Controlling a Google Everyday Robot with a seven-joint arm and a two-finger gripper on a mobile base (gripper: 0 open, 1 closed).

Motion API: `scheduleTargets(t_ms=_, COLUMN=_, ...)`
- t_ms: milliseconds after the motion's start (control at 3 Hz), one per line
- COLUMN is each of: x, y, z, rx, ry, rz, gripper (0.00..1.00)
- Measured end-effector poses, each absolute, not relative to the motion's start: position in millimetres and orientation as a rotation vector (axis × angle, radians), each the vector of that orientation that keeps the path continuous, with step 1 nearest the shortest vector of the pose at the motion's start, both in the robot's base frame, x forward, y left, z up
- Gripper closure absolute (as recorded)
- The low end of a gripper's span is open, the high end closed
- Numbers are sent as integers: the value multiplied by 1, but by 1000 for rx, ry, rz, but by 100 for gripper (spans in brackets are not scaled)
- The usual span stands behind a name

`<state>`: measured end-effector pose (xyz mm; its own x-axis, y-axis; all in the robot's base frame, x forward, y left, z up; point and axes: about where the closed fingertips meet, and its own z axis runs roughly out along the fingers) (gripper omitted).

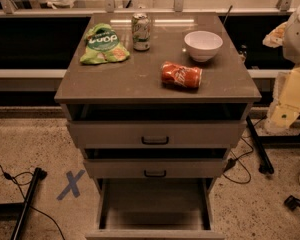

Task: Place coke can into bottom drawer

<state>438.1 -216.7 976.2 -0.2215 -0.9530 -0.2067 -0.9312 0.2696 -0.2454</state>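
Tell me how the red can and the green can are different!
The coke can lies on its side; the pale green can stands upright. The coke can is red-orange; the pale green can is green and silver. The coke can is nearer the front, the pale green can farther back beside the green snack bag. Both sit on the cabinet top. The gripper is off to the right, touching neither.

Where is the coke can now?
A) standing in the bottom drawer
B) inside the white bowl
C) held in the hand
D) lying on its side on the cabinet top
D: the coke can lies on its side on the cabinet top near the white bowl; the bottom drawer is open and bare; the hand hangs right of the cabinet.
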Motion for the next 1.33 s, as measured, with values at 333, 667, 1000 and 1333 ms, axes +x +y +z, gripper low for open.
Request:
scheduleTargets(t_ms=333, x=438, y=-217, z=976, rx=-1725, ry=2232, rz=-98, gripper=0)
scheduleTargets(t_ms=667, x=468, y=-203, z=969, rx=-1801, ry=2174, rz=-132, gripper=0)
scheduleTargets(t_ms=1000, x=517, y=-184, z=948, rx=-1867, ry=2179, rz=-118, gripper=0)
scheduleTargets(t_ms=1333, x=568, y=-144, z=916, rx=-1910, ry=2197, rz=-60, gripper=0)
